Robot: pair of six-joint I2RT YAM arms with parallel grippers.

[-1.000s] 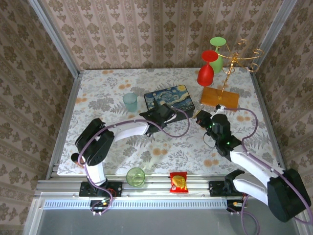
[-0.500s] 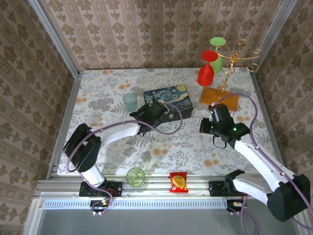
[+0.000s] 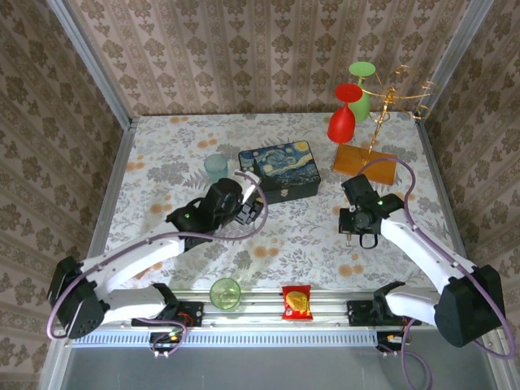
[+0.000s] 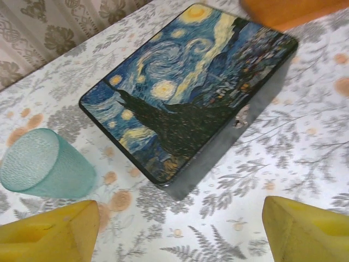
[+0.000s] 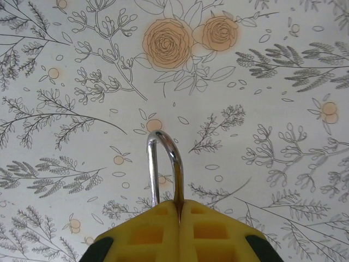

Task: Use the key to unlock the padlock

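Padlock (image 5: pixel 175 164) pinched tight in R gripper (image 5: pixel 179 206).

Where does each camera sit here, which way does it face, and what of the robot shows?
Top external: above and behind the bases, looking down at the table; both arms.
Left wrist: facing the Starry Night box and teal cup; open left gripper.
Right wrist: looking down at the table; right gripper shut on padlock.
Shared: top and left wrist both show box, cup.

Teal cup (image 4: pixel 44 165) near Starry Night box (image 4: pixel 185 93)
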